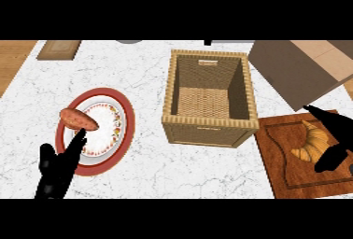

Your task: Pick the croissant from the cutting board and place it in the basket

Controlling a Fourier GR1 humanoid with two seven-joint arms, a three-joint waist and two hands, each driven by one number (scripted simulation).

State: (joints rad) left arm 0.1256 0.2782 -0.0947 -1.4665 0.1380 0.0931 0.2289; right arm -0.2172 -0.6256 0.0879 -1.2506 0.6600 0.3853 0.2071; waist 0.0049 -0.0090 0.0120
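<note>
Croissant (310, 142) lies on cutting board (276, 170), just right of basket (205, 133); not lifted. Right hand (339, 135) spread: fingers above pastry, thumb below, bracketing for grasp, nothing clasped. Left hand (55, 172) released, resting fingers-up at plate (127, 112), clear of route. Basket open-topped, adjacent: short transfer judged.

A white marble counter (158, 154) with thin grey veins fills most of the view. Far ahead of the left hand (55, 175), a wood-toned strip (15, 60) borders the counter's edge, with a small brown wooden block (59, 49) lying near it. Just ahead of the right hand (336, 123), a grey-brown cardboard box with tan panels stands on the counter.
</note>
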